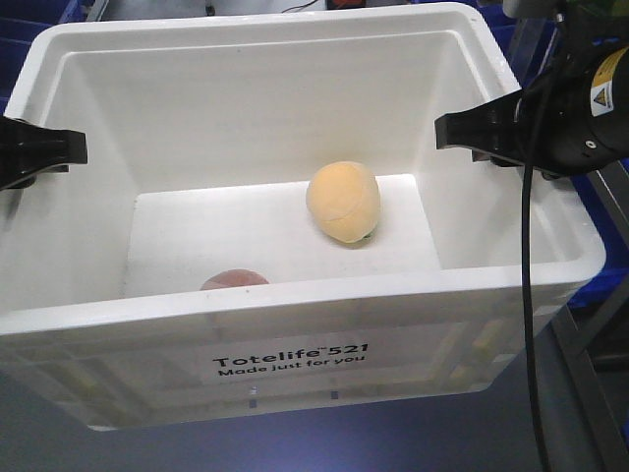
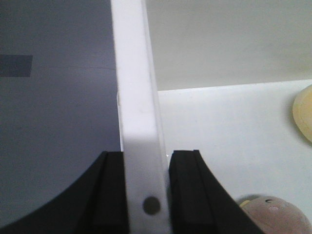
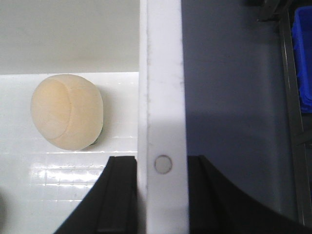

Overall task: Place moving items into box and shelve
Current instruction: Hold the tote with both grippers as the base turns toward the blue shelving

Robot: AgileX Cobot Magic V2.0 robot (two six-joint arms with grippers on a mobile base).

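Near wall: white box (image 1: 393,295), ribbed rim, black print (image 1: 292,362) "Totelife 521 Made just for you" facing the front camera.
Under box: plain grey surface (image 1: 324,442), blurred; cannot tell whether the box bottom touches it.
Near floor of box: pinkish-brown item (image 1: 234,280), rounded, tucked against the inside of the near wall, left of centre. Only its top shows over the rim.
Left side: left gripper (image 2: 146,155) straddles the left rim, one black finger (image 2: 109,195) outside, the other inside. Both pressed flat to the white plastic, pinching the rim.
Right side: right gripper (image 3: 162,160) likewise astride the right rim, one finger (image 3: 122,195) inside the box, one outside, clamped on the plastic with no gap showing.
Cable: black cable (image 1: 526,246) hangs from the right arm down past the box's right corner.
Further in: pale orange-yellow ball (image 1: 342,202), faint curved seam, on the box floor right of centre, well apart from the pinkish-brown item and clear of all walls.
Beyond: blue crates (image 1: 609,216) behind and to the right of the box.
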